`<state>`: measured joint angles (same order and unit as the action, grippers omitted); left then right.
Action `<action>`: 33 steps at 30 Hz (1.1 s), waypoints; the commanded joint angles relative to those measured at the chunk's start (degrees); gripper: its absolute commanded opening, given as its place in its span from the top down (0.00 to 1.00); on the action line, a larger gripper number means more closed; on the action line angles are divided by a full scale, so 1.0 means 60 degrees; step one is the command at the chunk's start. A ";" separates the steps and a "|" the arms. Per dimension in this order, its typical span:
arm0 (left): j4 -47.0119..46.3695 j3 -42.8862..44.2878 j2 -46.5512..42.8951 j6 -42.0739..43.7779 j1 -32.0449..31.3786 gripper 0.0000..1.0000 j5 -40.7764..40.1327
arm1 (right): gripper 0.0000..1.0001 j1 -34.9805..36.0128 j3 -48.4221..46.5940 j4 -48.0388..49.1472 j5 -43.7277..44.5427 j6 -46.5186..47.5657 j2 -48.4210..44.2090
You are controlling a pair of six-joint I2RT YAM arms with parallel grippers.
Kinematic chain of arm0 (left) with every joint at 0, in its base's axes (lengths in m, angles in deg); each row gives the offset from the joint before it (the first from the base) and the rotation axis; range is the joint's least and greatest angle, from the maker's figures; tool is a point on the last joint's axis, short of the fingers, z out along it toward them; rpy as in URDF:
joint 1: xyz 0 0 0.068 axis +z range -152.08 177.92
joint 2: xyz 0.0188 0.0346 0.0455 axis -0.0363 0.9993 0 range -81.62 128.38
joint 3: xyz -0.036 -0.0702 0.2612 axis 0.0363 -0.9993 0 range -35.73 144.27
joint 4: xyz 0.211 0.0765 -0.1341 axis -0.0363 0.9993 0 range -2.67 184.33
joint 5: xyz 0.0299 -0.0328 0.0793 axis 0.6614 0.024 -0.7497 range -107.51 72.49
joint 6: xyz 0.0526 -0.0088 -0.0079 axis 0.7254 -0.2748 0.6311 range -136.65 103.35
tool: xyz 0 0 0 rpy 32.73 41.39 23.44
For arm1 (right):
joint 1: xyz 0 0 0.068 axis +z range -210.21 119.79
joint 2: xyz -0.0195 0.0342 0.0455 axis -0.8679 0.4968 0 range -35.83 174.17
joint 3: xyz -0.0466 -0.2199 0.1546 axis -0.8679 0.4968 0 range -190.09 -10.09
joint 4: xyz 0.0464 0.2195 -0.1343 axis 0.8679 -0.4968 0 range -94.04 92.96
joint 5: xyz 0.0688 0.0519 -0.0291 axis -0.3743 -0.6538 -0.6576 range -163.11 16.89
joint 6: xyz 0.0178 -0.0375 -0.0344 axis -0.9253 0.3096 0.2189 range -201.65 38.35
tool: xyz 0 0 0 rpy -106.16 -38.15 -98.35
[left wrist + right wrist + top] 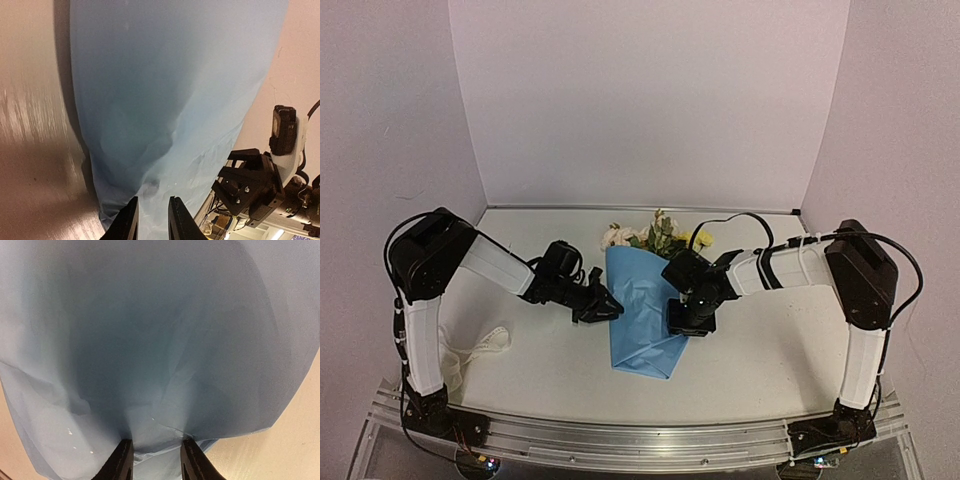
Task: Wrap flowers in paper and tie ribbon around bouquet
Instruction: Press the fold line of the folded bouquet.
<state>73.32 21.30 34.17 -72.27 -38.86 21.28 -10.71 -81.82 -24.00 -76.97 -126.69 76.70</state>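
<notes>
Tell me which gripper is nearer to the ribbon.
Left. The left gripper sits at the left edge of the paper, with the ribbon lying farther left, near that arm's base. The right gripper is on the paper's right side, farther away.

Your desk (770, 345) is a plain, pale off-white surface. Across its middle lies the bouquet (638, 295). The light-blue paper (645, 345) forms a cone resting flat on the desk, narrow end towards the near edge. The flowers (660, 237) spill out at the far end. Over on your left, close to the near edge, the ribbon (480, 345) lies in a loose off-white tangle, well apart from the cone.
</notes>
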 commanded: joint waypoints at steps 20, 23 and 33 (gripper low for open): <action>-0.0347 0.2399 0.1649 -0.0656 0.1257 0.78 -0.0378 | 0.66 -0.0006 -0.0129 -0.0121 0.0160 0.0171 0.0491; -0.0332 0.2643 0.1590 -0.0493 0.1274 0.78 -0.0235 | 0.66 -0.0011 -0.0145 -0.0120 0.0160 0.0189 0.0519; -0.0875 0.3391 0.1415 -0.0289 0.1281 0.78 0.0219 | 0.66 -0.0015 -0.0161 -0.0125 0.0144 0.0192 0.0598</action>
<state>71.17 38.08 43.68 -75.08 -31.01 21.02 -10.74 -82.52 -22.39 -76.97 -126.00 77.53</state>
